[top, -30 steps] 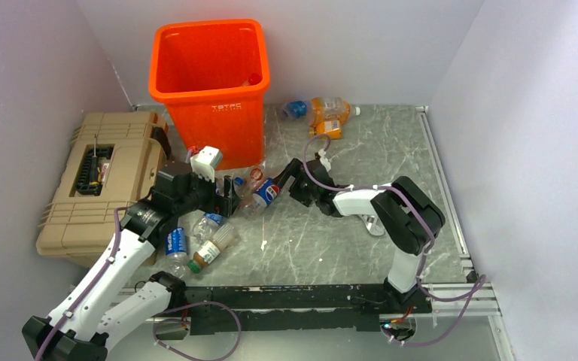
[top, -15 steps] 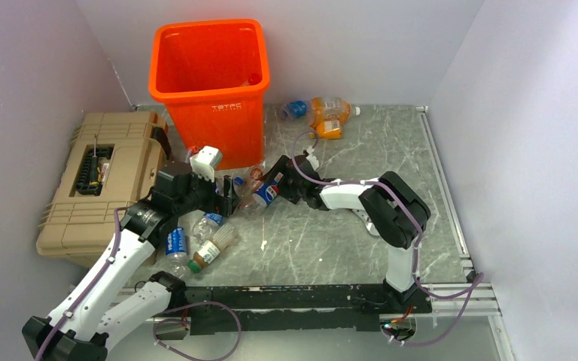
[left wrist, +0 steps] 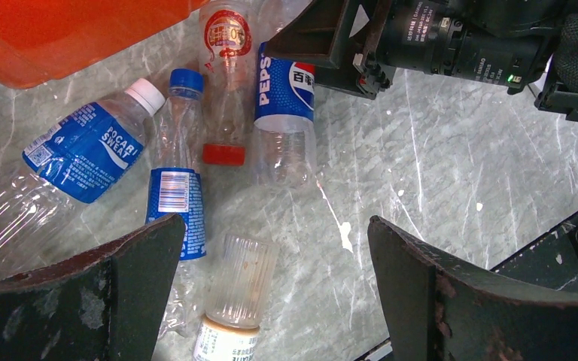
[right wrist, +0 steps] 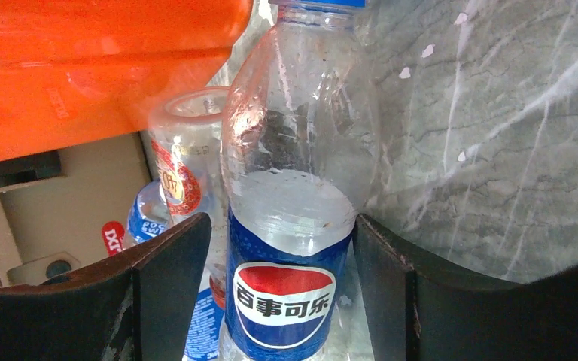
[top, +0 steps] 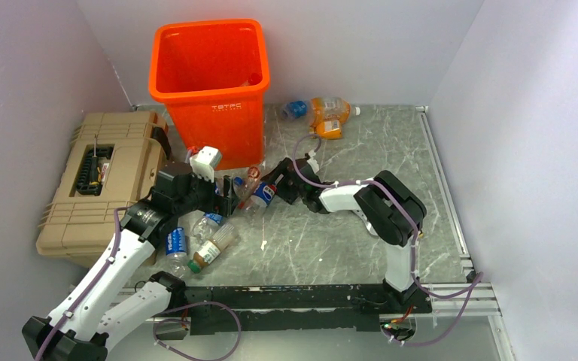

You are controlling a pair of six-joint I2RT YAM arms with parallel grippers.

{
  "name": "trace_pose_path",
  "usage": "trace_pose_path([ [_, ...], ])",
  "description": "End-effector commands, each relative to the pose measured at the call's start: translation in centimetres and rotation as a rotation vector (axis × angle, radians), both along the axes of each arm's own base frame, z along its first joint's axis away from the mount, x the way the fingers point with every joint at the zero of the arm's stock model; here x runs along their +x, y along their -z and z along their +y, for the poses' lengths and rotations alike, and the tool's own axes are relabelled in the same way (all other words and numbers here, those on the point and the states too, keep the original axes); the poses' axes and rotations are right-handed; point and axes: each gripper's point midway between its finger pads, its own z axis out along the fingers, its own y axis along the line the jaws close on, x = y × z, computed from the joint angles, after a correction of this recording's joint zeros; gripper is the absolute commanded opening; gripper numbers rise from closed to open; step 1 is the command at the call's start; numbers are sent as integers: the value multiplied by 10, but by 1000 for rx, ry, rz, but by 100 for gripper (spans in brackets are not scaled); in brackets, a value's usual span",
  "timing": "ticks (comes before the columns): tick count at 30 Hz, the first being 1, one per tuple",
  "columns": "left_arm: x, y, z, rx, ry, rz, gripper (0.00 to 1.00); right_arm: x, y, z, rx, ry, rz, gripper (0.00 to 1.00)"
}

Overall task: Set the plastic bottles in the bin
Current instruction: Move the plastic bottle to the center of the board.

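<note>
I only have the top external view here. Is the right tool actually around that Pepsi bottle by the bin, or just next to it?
Observer: Around it. In the right wrist view the Pepsi bottle lies between the two fingers of the right tool.
Operator: Closed on it yet?
Observer: No, the jaws stand open. A sliver of gap shows beside one finger, and the bottle is undented.
Operator: And the left tool?
Observer: The left wrist view shows the left tool wide open, gripping nothing, above a small ribbed bottle.
</note>
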Motion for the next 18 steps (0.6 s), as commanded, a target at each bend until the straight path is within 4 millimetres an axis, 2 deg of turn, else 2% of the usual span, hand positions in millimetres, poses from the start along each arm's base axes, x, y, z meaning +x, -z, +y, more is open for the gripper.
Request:
trace_pose_path([
  [1,3,-12,-1,-21,-10,-29,97,-44,84,-33,-189,-22,197,73],
  [3,3,-12,-1,-19,-12,-29,97,-47,90,-33,-197,-37,208,73],
  [6,3,-12,-1,-18,-13,-28,97,-51,98,-31,-218,-62,227,78],
  [10,4,-11,0,-15,-13,-27,97,-53,99,-36,-244,-73,210,77],
  [14,4,-11,-1,-16,-14,-26,97,-57,96,-42,-271,-110,159,55],
  [18,4,-10,0,-12,-13,-25,97,-64,86,-52,-339,-199,49,41],
])
